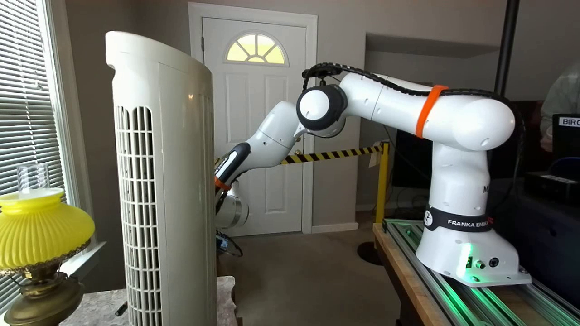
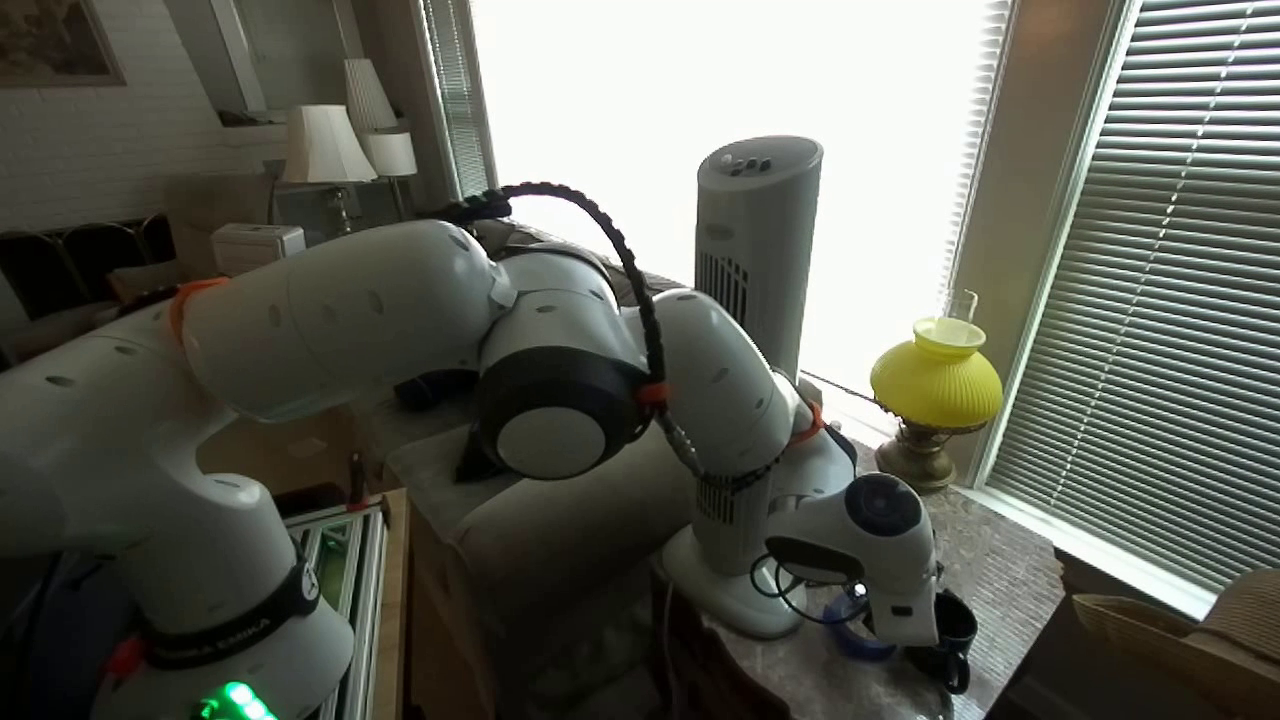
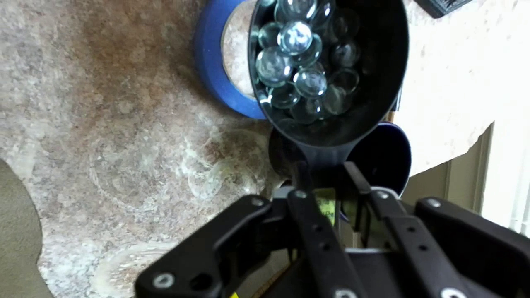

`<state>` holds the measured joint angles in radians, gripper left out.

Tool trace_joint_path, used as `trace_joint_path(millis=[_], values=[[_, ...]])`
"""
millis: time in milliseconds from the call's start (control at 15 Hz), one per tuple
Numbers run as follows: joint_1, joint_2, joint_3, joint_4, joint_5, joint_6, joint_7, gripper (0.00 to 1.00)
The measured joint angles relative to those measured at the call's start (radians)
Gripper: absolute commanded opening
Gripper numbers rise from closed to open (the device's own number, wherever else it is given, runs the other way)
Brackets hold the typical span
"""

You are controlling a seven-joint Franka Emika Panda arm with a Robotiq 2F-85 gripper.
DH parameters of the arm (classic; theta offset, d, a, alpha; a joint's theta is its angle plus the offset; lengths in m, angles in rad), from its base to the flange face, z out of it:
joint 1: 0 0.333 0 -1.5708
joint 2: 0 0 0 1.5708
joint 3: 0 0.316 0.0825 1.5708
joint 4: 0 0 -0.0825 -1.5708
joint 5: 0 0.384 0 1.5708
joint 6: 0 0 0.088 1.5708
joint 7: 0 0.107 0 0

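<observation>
The pincer (image 3: 329, 176) is clamped on a black scoop (image 3: 327, 134), one finger to either side of its handle, with the bowl reaching away from the fingertips toward the top edge of the wrist view. A heap of clear glass beads (image 3: 308, 80) sits in the bowl, bunched toward one side and shining where the light catches them. Seen from the wrist, the bowl overlaps a blue ring (image 3: 211, 62) that lies on the mottled stone bench (image 3: 103, 140), and the scoop's neck crosses in front of a dark mug (image 3: 389, 149) — how high the scoop is above either, I cannot tell. In an exterior view the white arm (image 2: 560, 310) bends down over the bench and its wrist covers the pincer, with the mug just beside it and the blue ring near the foot of a tower fan (image 2: 750, 230). Close to the window (image 2: 620, 90), a yellow-shaded brass lamp (image 2: 935, 385) stands on the same bench — it and the fan show in both exterior views. Behind the arm, in an exterior view, are a white door (image 1: 258, 131) and a striped barrier tape (image 1: 335, 155).
</observation>
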<state>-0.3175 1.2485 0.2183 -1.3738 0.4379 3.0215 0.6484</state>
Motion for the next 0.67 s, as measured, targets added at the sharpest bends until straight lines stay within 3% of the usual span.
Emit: trace_joint_path(millis=[200,267,667], values=[[-0.011,0.000,0.012,-0.002,0.004,0.000,-0.019,0.23],[-0.011,0.000,0.012,-0.003,0.004,0.000,-0.019,0.06],[-0.007,0.005,0.012,0.014,0.022,-0.001,-0.052,0.06]])
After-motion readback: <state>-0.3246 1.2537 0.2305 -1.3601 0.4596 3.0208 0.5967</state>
